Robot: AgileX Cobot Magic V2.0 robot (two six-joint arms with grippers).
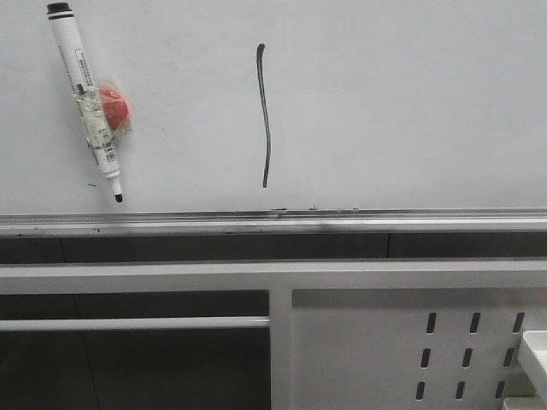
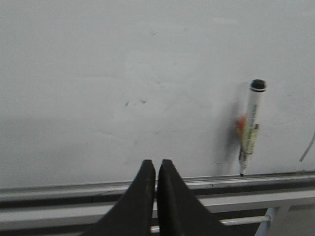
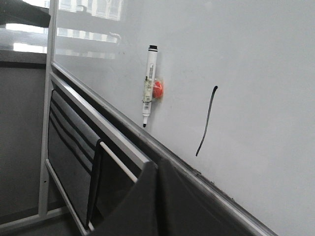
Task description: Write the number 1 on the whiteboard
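The number 1 (image 1: 265, 115) stands on the whiteboard (image 1: 410, 102) as a thin dark stroke, long axis near vertical, slightly wavy, its lower end just above the tray rail (image 1: 273, 224). The marker pen (image 1: 85, 98) hangs on the board to the left of the stroke, cap up, tip down, tilted a little, held by a red magnet (image 1: 111, 106) taped to its barrel; nothing of mine touches it. My left gripper (image 2: 156, 169) is pressed together and empty, pulled back from the board with the pen ahead of it and toward the stroke's side. My right gripper (image 3: 157, 169) is likewise pressed together on nothing, below the rail, stroke and pen both up-board from it. Judgement: writing looks complete, no further reach needed. The rail holds nothing that I can see, only dark smudges.
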